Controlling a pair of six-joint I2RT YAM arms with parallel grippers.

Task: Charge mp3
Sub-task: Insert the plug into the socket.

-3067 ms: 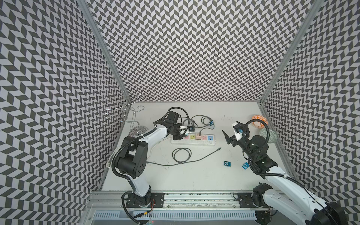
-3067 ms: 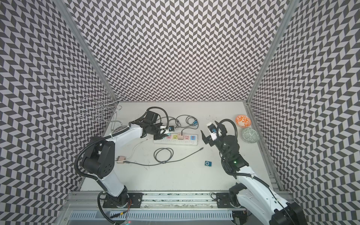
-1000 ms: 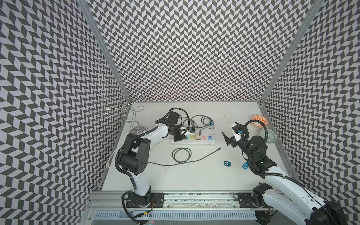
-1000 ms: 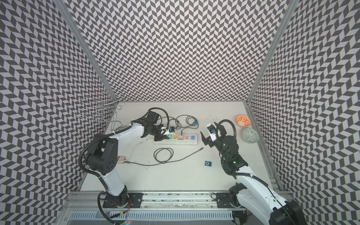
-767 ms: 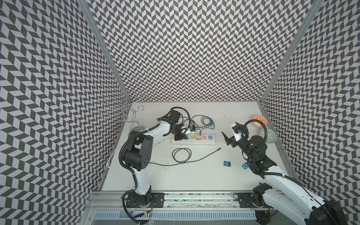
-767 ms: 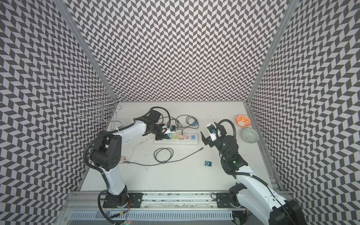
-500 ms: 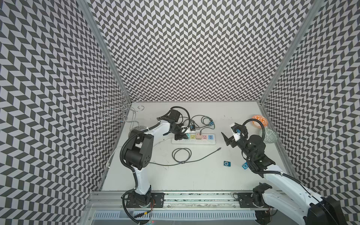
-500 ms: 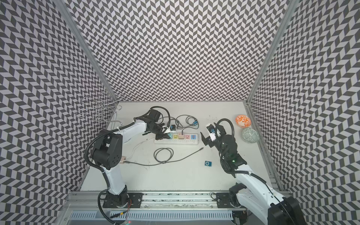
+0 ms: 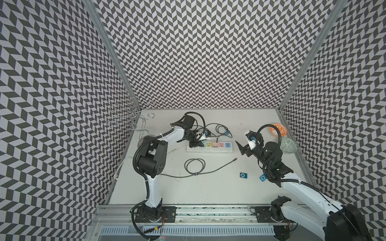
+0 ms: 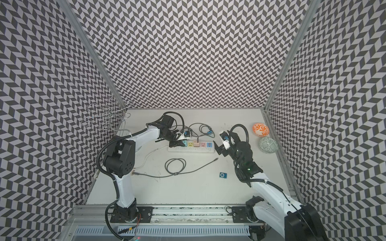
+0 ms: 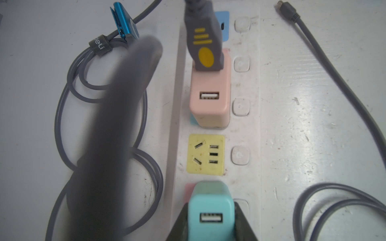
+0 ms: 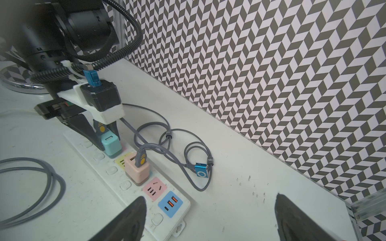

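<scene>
Teal charger (image 11: 211, 210) sits plugged near one end of the power strip (image 9: 208, 150), the left gripper (image 12: 104, 135) clamped on its sides. Right gripper (image 12: 208, 221) hangs wide apart beside the strip's other end. One blue mp3 player (image 9: 243, 175) lies on bare table (image 9: 208, 187) in front of the strip, near the loose cable (image 11: 286, 9) tip, not touching.

Robotics lab cell, black-and-white chevron wall panels (image 9: 198, 52) across upper frame, white tabletop (image 9: 208, 187), white-and-black robot arms (image 9: 153, 193) bolted to aluminium rail (image 9: 208, 216) at lower edge

Scuffed matt tabletop (image 11: 313, 125), smooth plastic power strip (image 11: 246, 129), matt rubbery cable (image 11: 287, 10)
</scene>
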